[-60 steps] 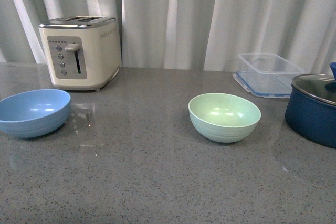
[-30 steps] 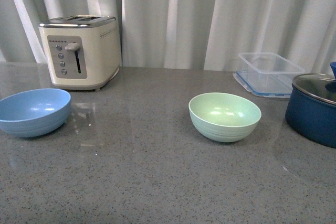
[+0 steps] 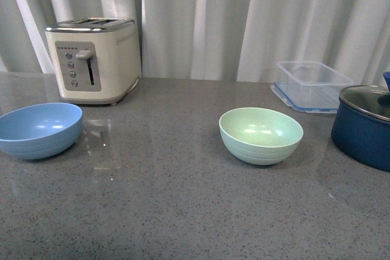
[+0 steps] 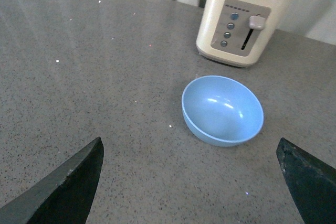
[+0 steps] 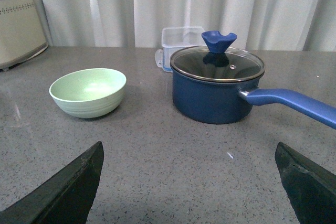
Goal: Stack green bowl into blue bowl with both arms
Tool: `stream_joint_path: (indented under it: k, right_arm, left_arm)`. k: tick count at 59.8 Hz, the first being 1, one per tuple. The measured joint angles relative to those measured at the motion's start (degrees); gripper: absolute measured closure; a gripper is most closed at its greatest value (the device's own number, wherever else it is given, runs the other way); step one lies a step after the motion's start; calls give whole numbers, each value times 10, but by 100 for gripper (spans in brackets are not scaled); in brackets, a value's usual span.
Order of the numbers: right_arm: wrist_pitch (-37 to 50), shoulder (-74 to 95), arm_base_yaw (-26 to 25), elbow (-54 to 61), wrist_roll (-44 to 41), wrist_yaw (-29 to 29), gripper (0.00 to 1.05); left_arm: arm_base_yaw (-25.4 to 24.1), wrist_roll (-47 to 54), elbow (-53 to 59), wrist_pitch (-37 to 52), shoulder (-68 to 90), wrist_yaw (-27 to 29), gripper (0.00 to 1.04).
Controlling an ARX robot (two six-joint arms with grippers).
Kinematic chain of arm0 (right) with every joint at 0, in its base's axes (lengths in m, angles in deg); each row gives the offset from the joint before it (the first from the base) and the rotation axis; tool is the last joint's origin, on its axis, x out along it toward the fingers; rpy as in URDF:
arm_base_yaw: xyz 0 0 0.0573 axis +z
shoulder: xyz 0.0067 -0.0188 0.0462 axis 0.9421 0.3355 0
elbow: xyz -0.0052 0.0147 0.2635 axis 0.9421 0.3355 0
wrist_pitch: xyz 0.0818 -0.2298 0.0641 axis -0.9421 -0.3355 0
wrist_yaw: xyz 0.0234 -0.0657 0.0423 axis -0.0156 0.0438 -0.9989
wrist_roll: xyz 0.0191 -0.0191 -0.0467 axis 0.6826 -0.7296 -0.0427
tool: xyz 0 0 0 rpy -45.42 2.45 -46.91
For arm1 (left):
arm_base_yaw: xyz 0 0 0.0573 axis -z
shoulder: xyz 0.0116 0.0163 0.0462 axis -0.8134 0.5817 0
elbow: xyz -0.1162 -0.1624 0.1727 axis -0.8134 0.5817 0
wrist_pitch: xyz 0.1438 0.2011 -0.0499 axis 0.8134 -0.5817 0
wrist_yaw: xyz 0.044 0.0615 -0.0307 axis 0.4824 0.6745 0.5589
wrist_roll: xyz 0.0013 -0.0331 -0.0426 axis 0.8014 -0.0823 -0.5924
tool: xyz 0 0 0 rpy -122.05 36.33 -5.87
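Observation:
The pale green bowl (image 3: 261,135) sits upright on the grey counter, right of centre; it also shows in the right wrist view (image 5: 88,92). The light blue bowl (image 3: 38,130) sits upright at the counter's left edge, in front of the toaster; it also shows in the left wrist view (image 4: 222,109). Neither arm shows in the front view. My left gripper (image 4: 191,182) is open and empty, above bare counter short of the blue bowl. My right gripper (image 5: 189,182) is open and empty, above bare counter, with the green bowl ahead to one side.
A cream toaster (image 3: 94,59) stands at the back left. A clear plastic container (image 3: 311,84) sits at the back right. A dark navy pot with a glass lid (image 3: 365,125) stands at the right edge; its long blue handle (image 5: 294,104) sticks out sideways.

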Motion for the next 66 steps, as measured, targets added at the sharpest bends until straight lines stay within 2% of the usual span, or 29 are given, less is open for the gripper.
stream_joint_path:
  k: [14, 30, 42, 54, 57, 66]
  right_arm:
    - [0, 0, 0, 0, 0, 0, 10]
    - [0, 0, 0, 0, 0, 0, 10]
    - [0, 0, 0, 0, 0, 0, 10]
    - [0, 0, 0, 0, 0, 0, 10]
    - [0, 0, 0, 0, 0, 0, 10]
    - [0, 0, 0, 0, 0, 0, 10]
  left_arm:
    - [8, -33, -133, -53, 203, -4, 7]
    - [30, -70, -246, -68, 411, -2, 7]
    - [36, -108, -300, -74, 488, -16, 7]
    - [43, -124, -351, -85, 538, -4, 7]
    - [44, -124, -359, -89, 547, 0, 11]
    - [50, -125, -386, -108, 578, 15, 36]
